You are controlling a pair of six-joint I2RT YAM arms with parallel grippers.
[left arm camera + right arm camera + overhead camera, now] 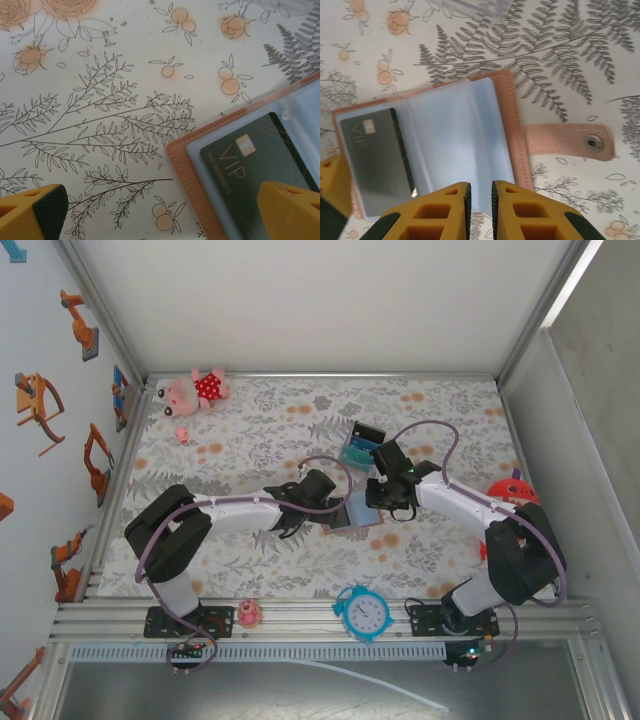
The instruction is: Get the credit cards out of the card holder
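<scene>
The tan card holder (347,514) lies open on the floral cloth between my two grippers, its snap tab (570,142) stretched flat to the right. A dark VIP credit card (250,160) (377,155) sits in its left blue-grey pocket. The right pocket (455,130) looks empty. My left gripper (308,512) (162,200) is wide open and straddles the holder's (200,165) left corner, with one finger (290,210) over the card. My right gripper (385,502) (480,192) hovers over the holder's (512,125) right half. Its jaws stand a narrow slit apart and I see nothing between them.
A small clear box with black and teal cards (362,445) stands just behind the holder. A pink plush toy (198,390) lies at the back left and a red toy (512,488) at the right edge. A blue alarm clock (362,613) and a pink trinket (249,614) sit on the front rail.
</scene>
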